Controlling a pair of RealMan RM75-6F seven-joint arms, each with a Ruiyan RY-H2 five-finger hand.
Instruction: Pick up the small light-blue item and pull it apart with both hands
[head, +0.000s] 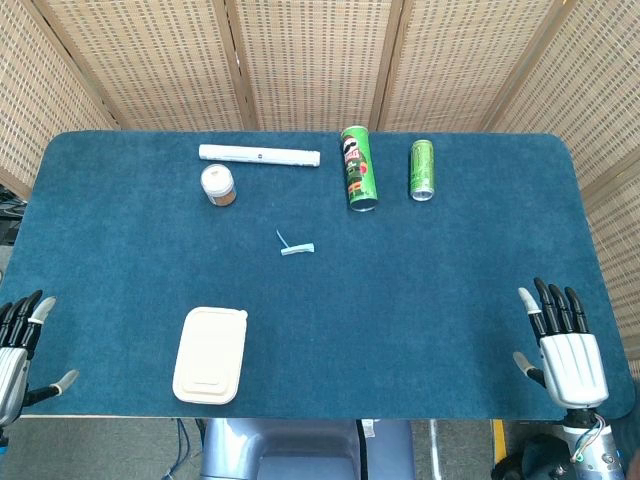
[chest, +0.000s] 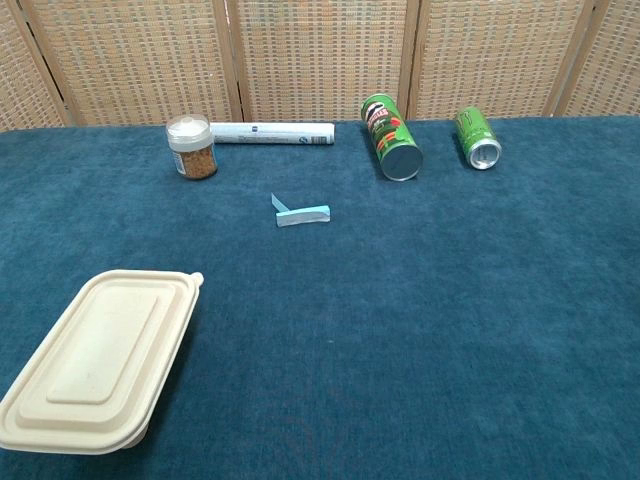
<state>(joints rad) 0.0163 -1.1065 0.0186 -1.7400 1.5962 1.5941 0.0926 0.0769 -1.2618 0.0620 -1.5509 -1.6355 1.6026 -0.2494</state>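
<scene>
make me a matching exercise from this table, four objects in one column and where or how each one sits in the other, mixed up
Things
1. small light-blue item
2. beige lidded food container
3. tall green chip tube
4. small jar with white lid

Places or states
A. standing upright just in front of the white tube
B. near the front-left table edge
C. lying on its side, left of the green drink can
D. lying mid-table

Pairs: 1-D, 2-B, 3-C, 4-A

Small light-blue item (head: 296, 248) flat on the blue cloth, mid-table, untouched.
</scene>
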